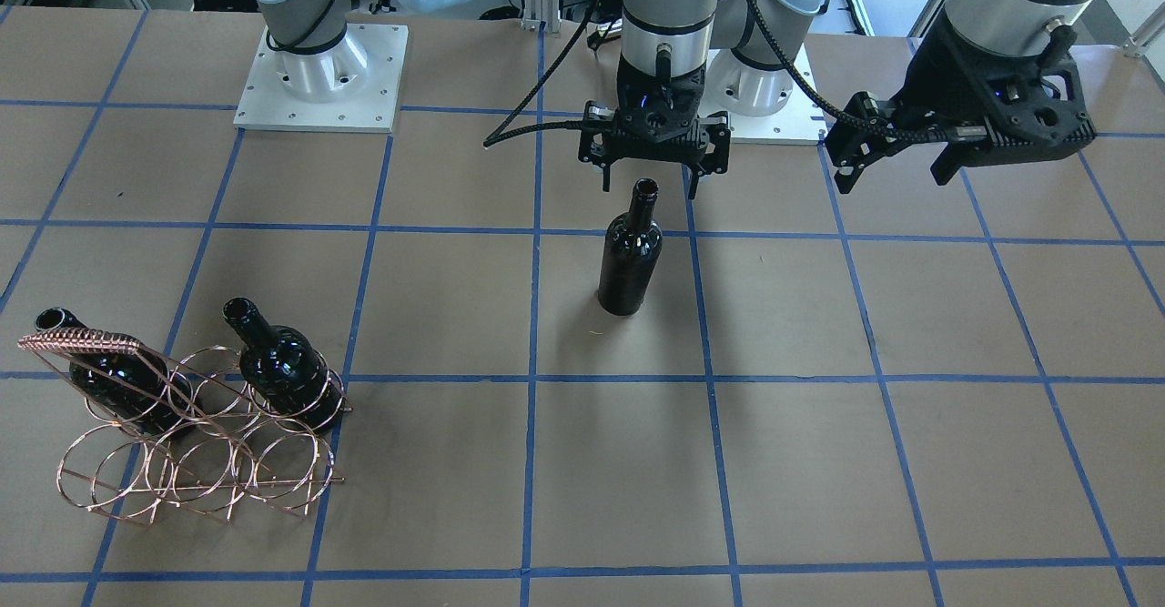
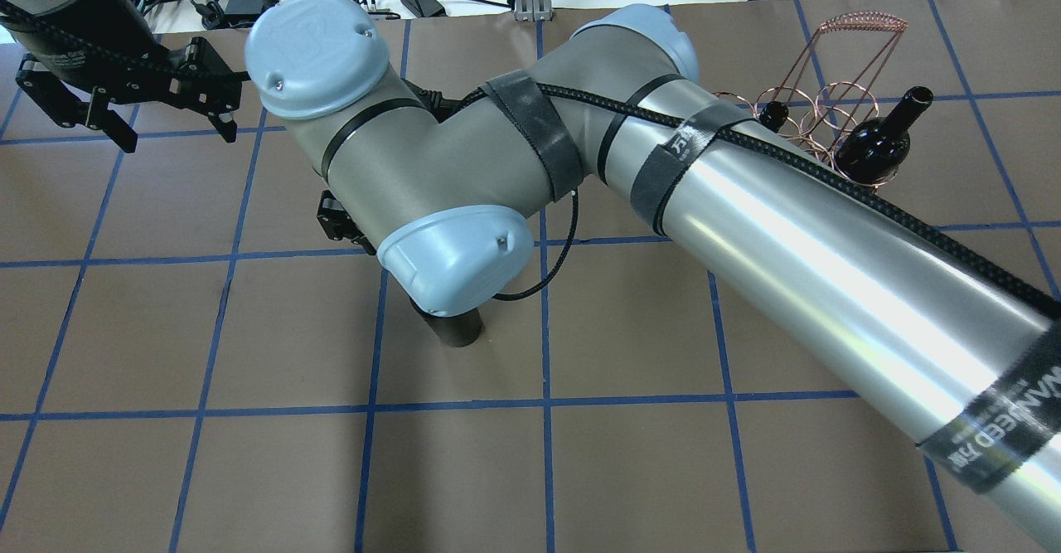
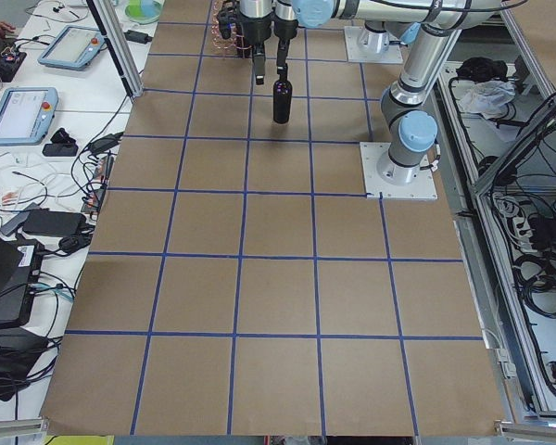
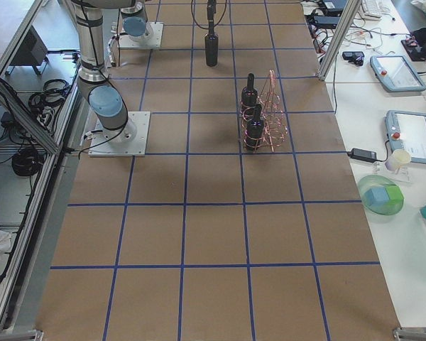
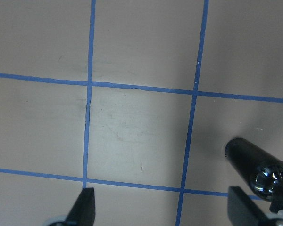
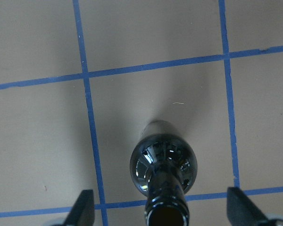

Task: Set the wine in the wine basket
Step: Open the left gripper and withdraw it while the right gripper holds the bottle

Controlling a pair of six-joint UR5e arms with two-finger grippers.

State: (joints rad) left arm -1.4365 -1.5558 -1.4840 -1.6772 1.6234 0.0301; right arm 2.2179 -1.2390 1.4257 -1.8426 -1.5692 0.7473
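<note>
From the front, the copper wire wine basket point(image 1: 196, 434) stands leftmost, two glossy bottles point(image 1: 282, 370) in its round rings. The black wine point(image 1: 630, 257) stands upright mid-table. The right gripper point(image 1: 651, 190) hovers at its mouth, fingers spread either side without touching. Further right, the left gripper point(image 1: 894, 175) hangs empty with fingers apart over bare brown paper point(image 1: 910, 461).

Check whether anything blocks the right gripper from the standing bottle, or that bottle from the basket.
Nothing visible does. The right gripper hangs open directly above the standing bottle, and no object shows on the table between that bottle and the wine basket, which has empty rings.
</note>
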